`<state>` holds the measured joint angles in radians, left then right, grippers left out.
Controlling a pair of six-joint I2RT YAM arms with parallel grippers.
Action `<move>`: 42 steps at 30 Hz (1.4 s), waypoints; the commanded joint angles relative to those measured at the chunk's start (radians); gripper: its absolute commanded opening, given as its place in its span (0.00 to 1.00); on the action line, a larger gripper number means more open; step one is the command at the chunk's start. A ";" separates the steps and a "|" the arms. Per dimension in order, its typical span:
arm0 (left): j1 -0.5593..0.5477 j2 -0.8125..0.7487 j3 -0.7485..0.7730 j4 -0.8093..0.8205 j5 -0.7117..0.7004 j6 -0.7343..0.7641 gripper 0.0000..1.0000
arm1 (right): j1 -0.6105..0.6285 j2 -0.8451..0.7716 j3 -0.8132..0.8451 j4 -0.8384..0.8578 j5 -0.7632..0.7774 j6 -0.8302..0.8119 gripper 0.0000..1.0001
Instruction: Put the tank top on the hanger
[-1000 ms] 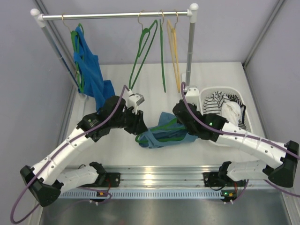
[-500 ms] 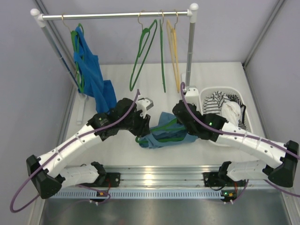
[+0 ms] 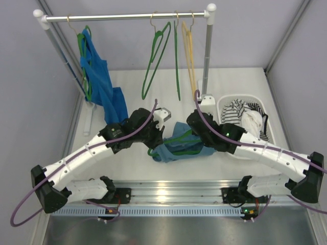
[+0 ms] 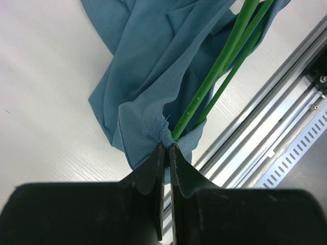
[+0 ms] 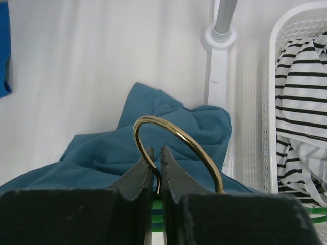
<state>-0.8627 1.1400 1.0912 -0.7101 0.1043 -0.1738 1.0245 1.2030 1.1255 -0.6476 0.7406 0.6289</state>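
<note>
The teal tank top [image 3: 176,149] lies crumpled on the white table between my two arms, with the green hanger [image 3: 180,138] threaded through it. In the left wrist view, my left gripper [image 4: 166,146] is shut on a bunched edge of the tank top [image 4: 153,76], right where the hanger's green rods [image 4: 219,66] come out. My left gripper [image 3: 155,141] sits at the cloth's left end. My right gripper [image 5: 156,151] is shut on the hanger's brass hook [image 5: 152,118] above the tank top [image 5: 168,132]. It [image 3: 195,133] stands at the cloth's right side.
A rail [image 3: 127,17] at the back carries a royal-blue garment [image 3: 99,76], green hangers [image 3: 156,56] and a yellow hanger [image 3: 190,51]. A white basket [image 3: 255,98] with striped cloth [image 3: 237,109] stands right of the rack's post. An aluminium rail [image 3: 163,189] runs along the near edge.
My left arm has swung right to the tank top's left end, and its jaws have closed on the cloth's edge. The right gripper has kept its hold on the hook.
</note>
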 commanded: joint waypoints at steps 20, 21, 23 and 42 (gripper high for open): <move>-0.004 0.012 0.099 0.185 0.083 -0.026 0.03 | -0.003 0.013 0.045 0.031 -0.012 -0.009 0.00; -0.004 0.010 0.104 0.193 0.087 -0.029 0.03 | -0.003 0.013 0.049 0.029 -0.012 -0.009 0.00; -0.004 0.015 0.111 0.192 0.081 -0.027 0.04 | -0.003 0.012 0.053 0.028 -0.009 -0.009 0.00; -0.004 -0.010 0.285 0.015 -0.017 0.057 0.48 | 0.000 -0.011 0.195 -0.014 0.037 -0.077 0.00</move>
<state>-0.8646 1.1545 1.3064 -0.6441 0.1379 -0.1623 1.0248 1.2140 1.2518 -0.6807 0.7540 0.5743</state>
